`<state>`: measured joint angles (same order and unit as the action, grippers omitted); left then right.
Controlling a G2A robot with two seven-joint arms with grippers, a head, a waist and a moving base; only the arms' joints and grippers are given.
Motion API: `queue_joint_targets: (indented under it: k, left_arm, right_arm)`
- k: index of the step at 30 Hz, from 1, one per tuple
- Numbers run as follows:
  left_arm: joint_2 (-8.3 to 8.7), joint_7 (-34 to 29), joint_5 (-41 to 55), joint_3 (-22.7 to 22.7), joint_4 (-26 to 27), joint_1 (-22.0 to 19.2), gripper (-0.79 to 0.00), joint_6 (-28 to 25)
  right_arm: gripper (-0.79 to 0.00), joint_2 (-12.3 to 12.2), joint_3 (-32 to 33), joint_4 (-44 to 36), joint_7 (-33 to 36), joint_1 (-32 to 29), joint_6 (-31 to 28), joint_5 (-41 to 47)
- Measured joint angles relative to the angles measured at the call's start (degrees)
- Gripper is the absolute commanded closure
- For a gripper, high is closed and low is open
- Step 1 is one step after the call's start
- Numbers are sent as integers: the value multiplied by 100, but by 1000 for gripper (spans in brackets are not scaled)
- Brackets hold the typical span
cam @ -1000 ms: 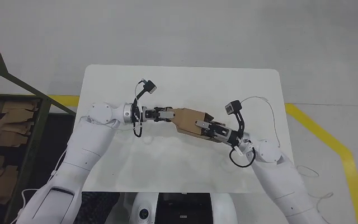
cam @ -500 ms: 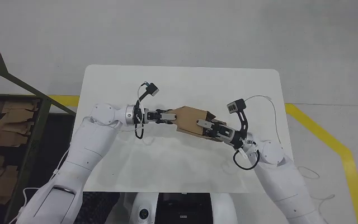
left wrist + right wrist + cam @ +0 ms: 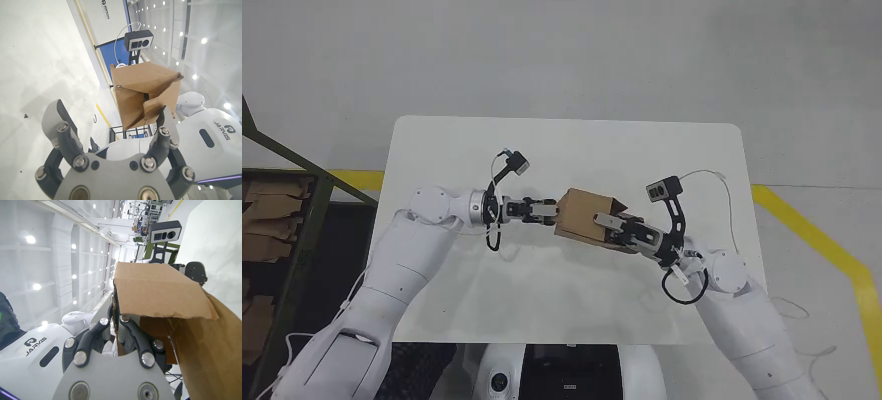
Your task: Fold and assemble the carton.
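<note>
From centre-left of the frame the left arm [image 3: 432,205] points right, left tool [image 3: 545,208] spread wide, one fingertip [image 3: 164,115] touching the carton [image 3: 584,212]. From lower right the right arm [image 3: 722,275] angles up-left, right tool [image 3: 612,228] pinched on the carton's edge.

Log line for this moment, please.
carton: partly erected, mid-table | left jaws: open, one tip against inner flap | right jaws: shut on carton edge
</note>
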<state>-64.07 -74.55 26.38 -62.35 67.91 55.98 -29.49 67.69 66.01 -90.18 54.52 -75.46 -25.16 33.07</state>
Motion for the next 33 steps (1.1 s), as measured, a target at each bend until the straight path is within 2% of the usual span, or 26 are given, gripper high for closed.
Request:
queue_joint_targets:
  k: [11, 33]
  left_arm:
    - [7, -83, 64, 126, 135, 40, -785, 59]
    - [43, -134, 165, 234, 306, 44, -785, 109]
  right_arm:
    - [0, -25, 47, -223, 108, -190, 24, 94]
    - [0, 19, -133, 62, 209, 12, 82, 260]
